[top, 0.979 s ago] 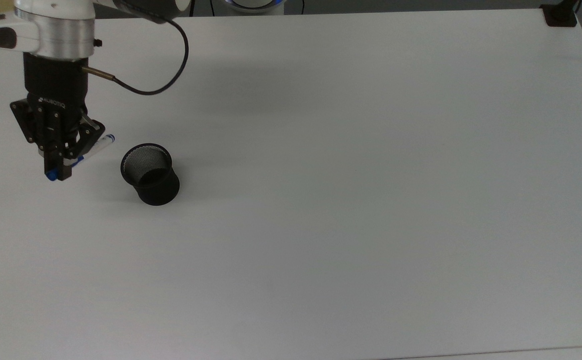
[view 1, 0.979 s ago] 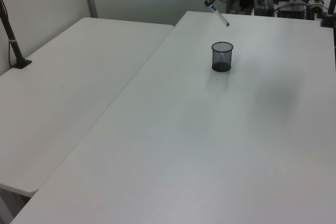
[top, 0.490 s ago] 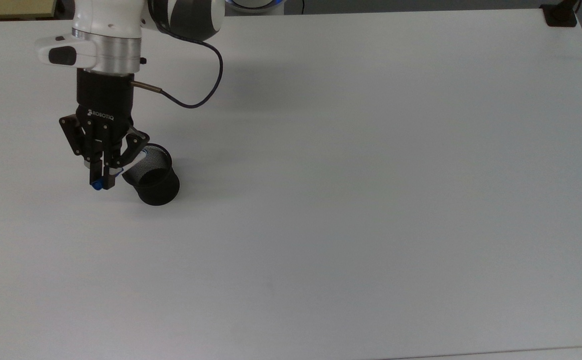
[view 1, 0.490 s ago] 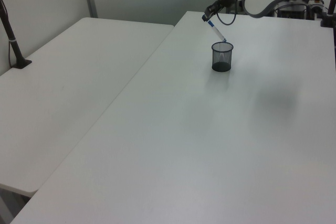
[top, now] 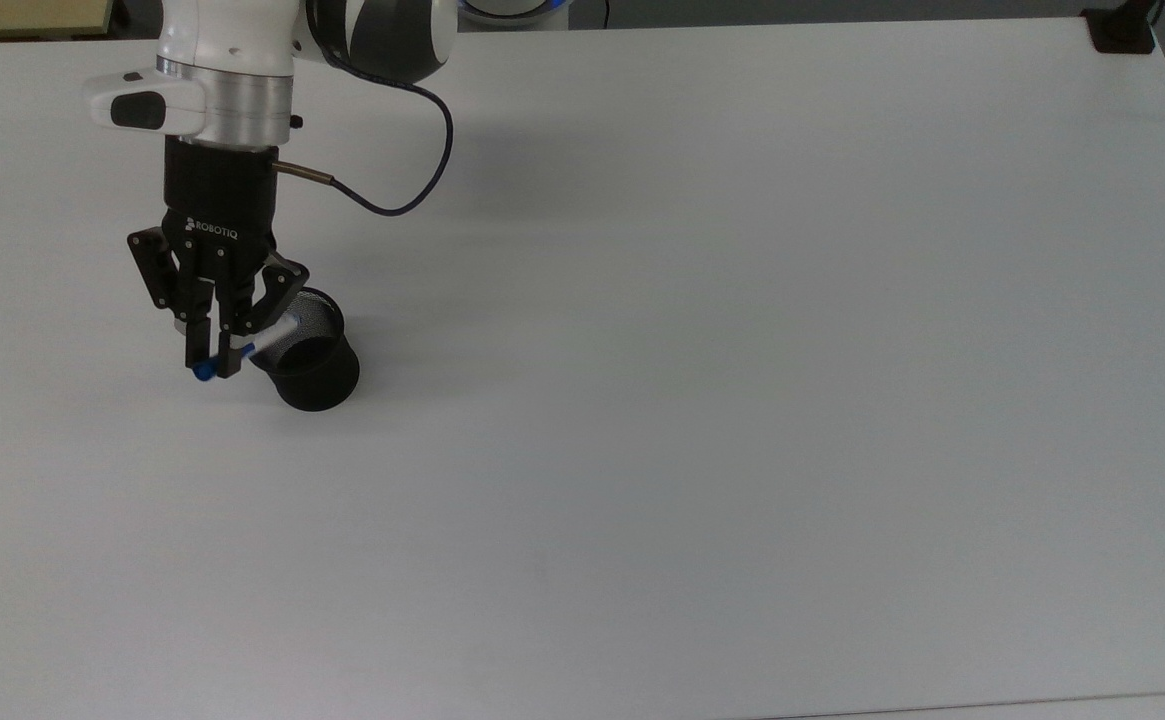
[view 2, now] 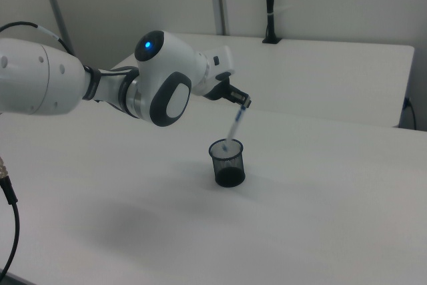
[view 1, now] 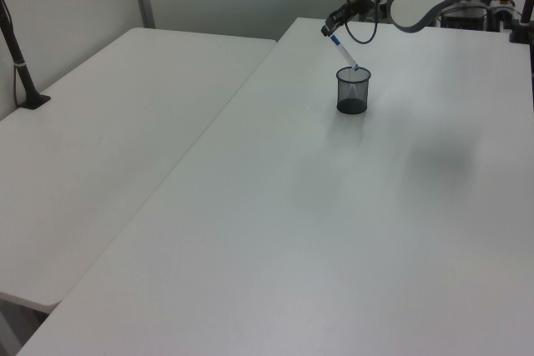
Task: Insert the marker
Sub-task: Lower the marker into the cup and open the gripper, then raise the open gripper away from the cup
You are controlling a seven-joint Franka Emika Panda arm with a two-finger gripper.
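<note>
My gripper (top: 214,362) is just opening around the marker (top: 270,335), a white barrel with a blue end poking out past the fingertips. The marker hangs tilted, and its lower end sits at the mouth of the black mesh cup (top: 317,375). In the left view the gripper (view 1: 328,29) holds the marker (view 1: 342,49) slanting down to the rim of the cup (view 1: 353,97). In the right view the marker (view 2: 234,126) runs from the gripper (view 2: 245,103) down just inside the rim of the cup (view 2: 228,168). The cup stands upright on the white table (top: 742,350).
A black cable (top: 392,195) loops from the wrist over the table. A black clamp (top: 1122,30) sits at the top view's far right corner. A second white table (view 1: 108,122) with a black post (view 1: 17,47) adjoins on the left view's left.
The arm has carried the marker from beside the cup to over it, moving rightward in the top view. The marker's lower end now reaches the cup's mouth.
</note>
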